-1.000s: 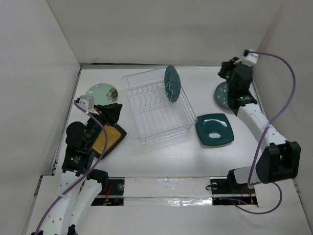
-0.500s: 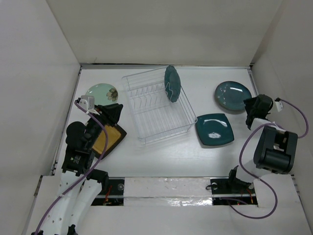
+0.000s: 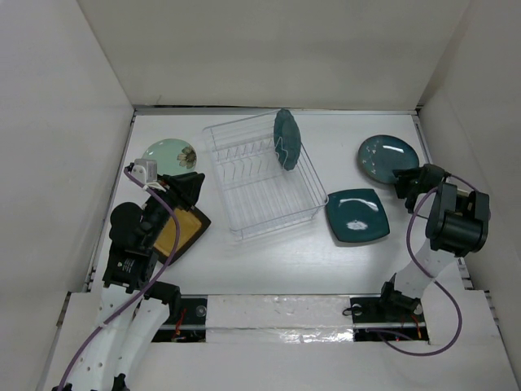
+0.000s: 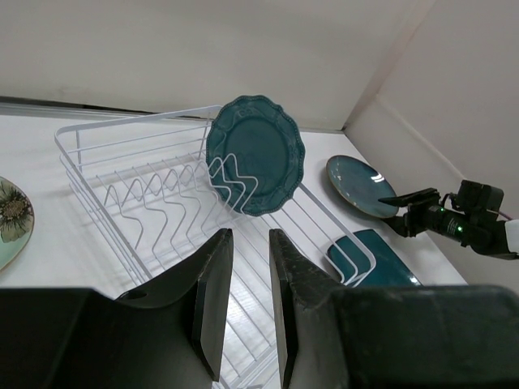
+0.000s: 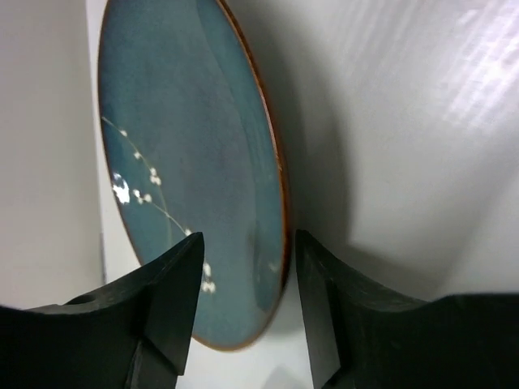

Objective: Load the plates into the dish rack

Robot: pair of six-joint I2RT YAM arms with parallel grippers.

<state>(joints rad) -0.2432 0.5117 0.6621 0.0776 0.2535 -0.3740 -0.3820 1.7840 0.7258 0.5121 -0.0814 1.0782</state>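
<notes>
white walls (image 3: 269,49) box in a white table (image 3: 269,261), and the dish rack (image 3: 262,177) sits near its middle, turned at a slight angle. one round dark teal plate with a scalloped edge (image 3: 286,139) stands upright on its rim in the rack's far right slots, while the other slots hold nothing. a second round teal plate (image 3: 383,157) with small white specks lies flat at the far right of the table, and the rounded-square teal plate (image 3: 356,215) lies flat just right of the rack's near corner. the pale green patterned plate (image 3: 169,152) rests flat at the far left, beside the rack's left end. the mustard-yellow plate with a black rim (image 3: 171,236) lies at the near left, partly covered by the left arm. the left gripper (image 4: 251,243) hangs over that plate's far edge and points toward the rack; its fingers (image 4: 212,300) stand a narrow gap apart with nothing seen between them. the right gripper (image 5: 247,243) is low at the near rim of the speckled round plate, its two fingers parted, and the plate's brown edge lines up with the gap between them. whether the fingers touch the plate cannot be told.
</notes>
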